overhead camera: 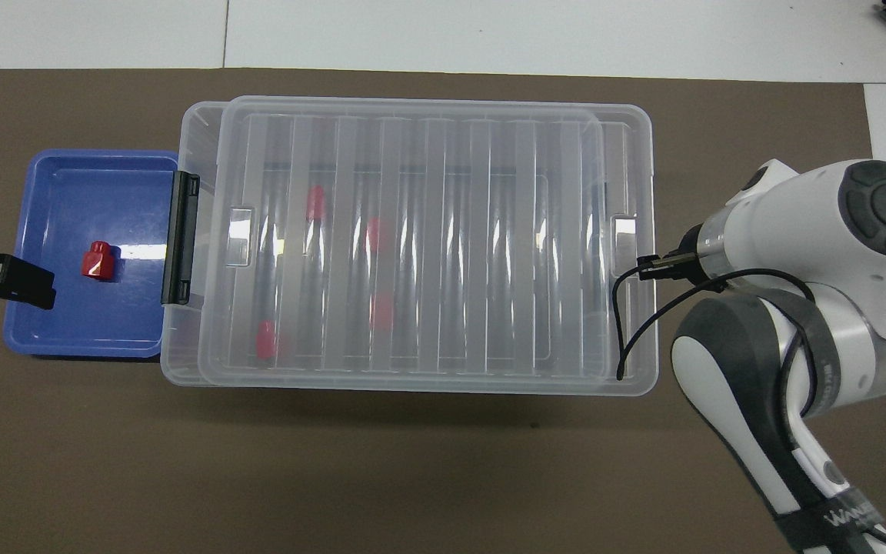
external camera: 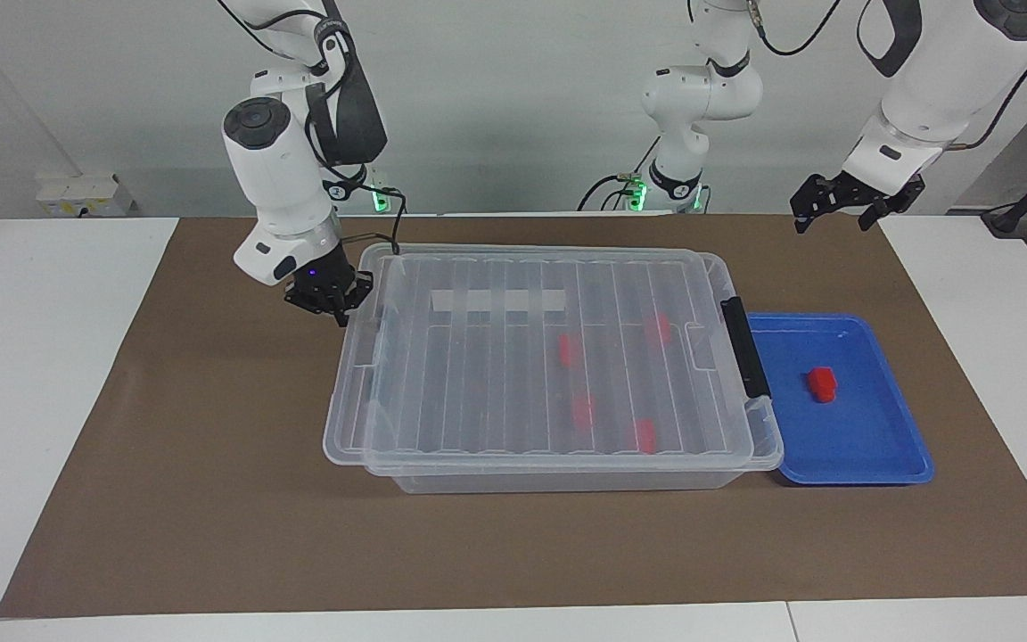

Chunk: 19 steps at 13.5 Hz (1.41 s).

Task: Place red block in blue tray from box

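A robotics lab: two white arms [external camera: 282, 178] on a table [external camera: 59, 374].

Brown mat [external camera: 210, 499] (on white table [external camera: 41, 357])

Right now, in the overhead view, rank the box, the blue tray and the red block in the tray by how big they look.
1. The box, largest by far.
2. The blue tray.
3. The red block, smallest.

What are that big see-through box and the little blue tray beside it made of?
The box and its ribbed lid look like clear, glossy plastic: red blocks show through. The blue tray seems opaque moulded plastic, with a shiny highlight and rounded rim.
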{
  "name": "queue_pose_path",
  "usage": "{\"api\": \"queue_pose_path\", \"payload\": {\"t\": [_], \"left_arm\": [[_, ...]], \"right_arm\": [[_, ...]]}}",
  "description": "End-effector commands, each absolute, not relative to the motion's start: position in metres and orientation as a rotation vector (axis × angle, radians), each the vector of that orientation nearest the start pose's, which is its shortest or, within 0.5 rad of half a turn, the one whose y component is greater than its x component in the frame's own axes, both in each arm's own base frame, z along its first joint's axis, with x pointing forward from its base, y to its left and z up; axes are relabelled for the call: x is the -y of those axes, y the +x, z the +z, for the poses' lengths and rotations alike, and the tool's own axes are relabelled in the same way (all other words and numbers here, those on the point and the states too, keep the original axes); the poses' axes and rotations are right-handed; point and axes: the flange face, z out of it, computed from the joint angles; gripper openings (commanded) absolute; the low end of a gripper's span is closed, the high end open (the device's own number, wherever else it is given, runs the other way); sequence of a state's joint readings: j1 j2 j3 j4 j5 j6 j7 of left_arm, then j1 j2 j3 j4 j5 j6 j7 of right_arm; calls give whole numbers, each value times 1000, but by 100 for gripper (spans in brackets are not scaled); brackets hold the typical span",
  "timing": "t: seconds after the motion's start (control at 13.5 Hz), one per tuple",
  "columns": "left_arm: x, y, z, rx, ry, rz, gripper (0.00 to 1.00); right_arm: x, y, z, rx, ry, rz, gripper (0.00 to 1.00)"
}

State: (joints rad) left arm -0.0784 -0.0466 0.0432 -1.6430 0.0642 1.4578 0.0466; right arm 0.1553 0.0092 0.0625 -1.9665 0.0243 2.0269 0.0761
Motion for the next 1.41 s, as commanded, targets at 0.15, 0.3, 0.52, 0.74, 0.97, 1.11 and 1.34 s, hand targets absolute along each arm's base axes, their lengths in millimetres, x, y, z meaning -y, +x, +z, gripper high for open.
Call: {"api": "queue_pose_path", "payload": {"t": [0.15, 0.3, 0.52, 0.74, 0.97, 1.11, 1.34], "left_arm": [[8, 517, 609, -119, -3059, 184, 100], [8, 517, 609, -114, -3059, 186, 100], [6, 517, 609, -107, -3059, 186, 100], [4, 517, 609, -105, -3060, 189, 100], [-4, 517, 609, -86, -3066, 193, 100], [-4, 517, 609, -86, -3066, 193, 100], [2, 516, 609, -100, -3065, 190, 100]], "right_arm": [[-142, 539, 469, 226, -3077, -91, 0], [-142, 540, 469, 228, -3076, -94, 0], [-133, 544, 477, 204, -3077, -99, 0], [-99, 545, 492, 109, -3084, -111, 0], [-61, 542, 508, -2, -3088, -125, 0], [-36, 544, 516, -136, -3083, -140, 25], [-15, 549, 539, -322, -3084, -144, 96]]}}
